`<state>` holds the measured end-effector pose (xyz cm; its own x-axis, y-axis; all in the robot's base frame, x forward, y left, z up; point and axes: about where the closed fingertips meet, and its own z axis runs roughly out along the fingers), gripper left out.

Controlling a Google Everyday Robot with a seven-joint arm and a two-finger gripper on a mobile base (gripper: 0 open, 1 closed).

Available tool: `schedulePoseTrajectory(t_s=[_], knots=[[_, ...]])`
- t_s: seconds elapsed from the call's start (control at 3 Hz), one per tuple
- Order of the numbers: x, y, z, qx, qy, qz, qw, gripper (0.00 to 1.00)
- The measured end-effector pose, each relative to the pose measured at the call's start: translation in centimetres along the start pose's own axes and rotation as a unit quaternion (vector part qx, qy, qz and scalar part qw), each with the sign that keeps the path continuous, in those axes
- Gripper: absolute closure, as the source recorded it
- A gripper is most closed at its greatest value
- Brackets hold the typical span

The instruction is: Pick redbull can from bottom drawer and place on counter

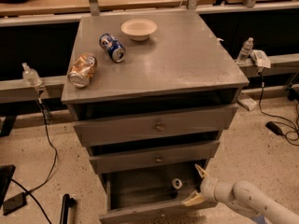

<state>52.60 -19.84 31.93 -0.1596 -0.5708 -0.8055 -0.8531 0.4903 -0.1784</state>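
1. Camera view, looking down on the cabinet: the counter [187,64] is its broad grey top. A pale bowl [138,29] sits at the back. A short blue can [112,47] and a dented orange-brown can [82,69] lie on their sides at the left. The right half of the top is bare.
2. The bottom drawer [154,213] is pulled out, below two knobbed drawer fronts.
3. The white arm [245,199] reaches in low from the lower right, with its wrist at the drawer's right front corner.
4. The gripper [196,186] is at the drawer's right side. Its two tan fingers are spread wide, one above the other, and hold nothing.
5. The redbull can [175,185] stands upright inside the drawer, right of centre, with its silver top showing. It is just left of the fingertips and apparently not touching them.
6. The step in hand seems to be the approach for the pick. The next move calls for sliding the spread fingers leftward around the can's body and closing on it. The gripper would then lift it clear of the drawer wall before carrying it up to the counter's bare part.
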Motion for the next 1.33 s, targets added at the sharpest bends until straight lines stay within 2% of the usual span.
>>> schedulePoseTrajectory(t_s=[0.33, 0.67, 1.0, 1.33], knots=[[2.3, -0.7, 1.9, 0.023, -0.009, 0.024, 0.9994, 0.00], [4.2, -1.4, 3.9, 0.047, -0.034, 0.060, 0.9965, 0.00], [5.4, -2.1, 5.1, 0.064, -0.049, 0.084, 0.9932, 0.00], [6.2, -2.5, 7.0, 0.061, -0.059, 0.103, 0.9911, 0.00]])
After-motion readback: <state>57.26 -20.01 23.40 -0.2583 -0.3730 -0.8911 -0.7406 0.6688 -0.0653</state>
